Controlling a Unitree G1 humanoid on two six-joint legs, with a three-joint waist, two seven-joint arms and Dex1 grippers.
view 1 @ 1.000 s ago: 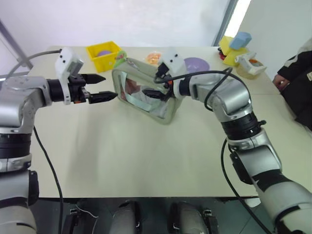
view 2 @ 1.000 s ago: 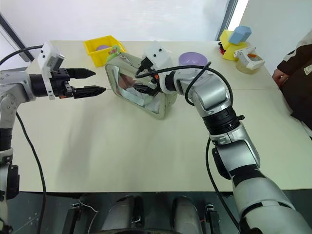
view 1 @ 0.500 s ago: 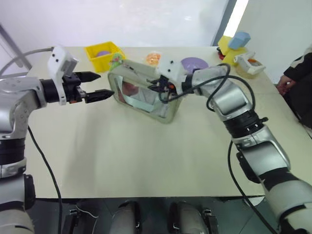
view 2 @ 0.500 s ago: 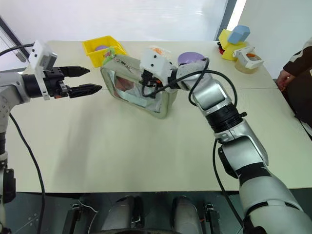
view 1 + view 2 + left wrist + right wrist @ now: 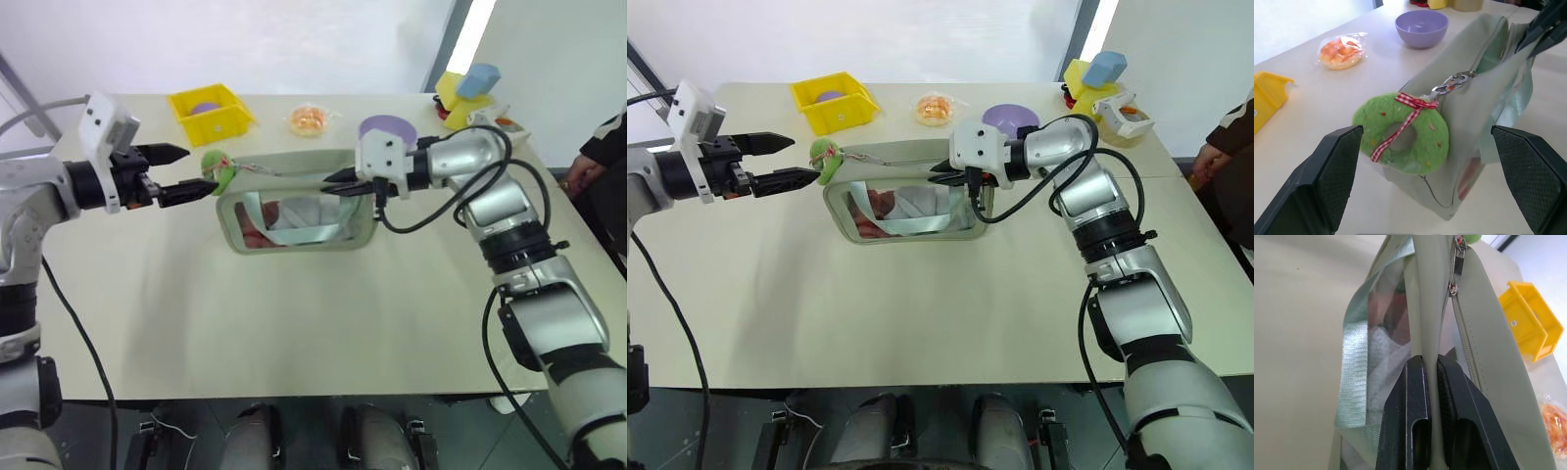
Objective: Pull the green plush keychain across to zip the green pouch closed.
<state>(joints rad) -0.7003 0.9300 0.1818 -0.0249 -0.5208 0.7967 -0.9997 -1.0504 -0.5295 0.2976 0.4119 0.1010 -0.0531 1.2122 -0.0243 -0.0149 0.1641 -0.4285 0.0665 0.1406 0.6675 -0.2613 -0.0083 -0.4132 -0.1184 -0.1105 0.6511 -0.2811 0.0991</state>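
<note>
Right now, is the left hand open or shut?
Open: the left hand has its two fingers spread, the green plush keychain between their tips, untouched.

Bright-green plush keychain (image 5: 1400, 132) with red-checked ribbon; pale sage-green pouch (image 5: 294, 168).

green pouch (image 5: 299, 208): pale sage, clear window, mint strap, upright at frame centre; top edge level | green plush keychain (image 5: 219, 171): fuzzy ring, red-checked ribbon; hangs at pouch's upper-left corner
</note>
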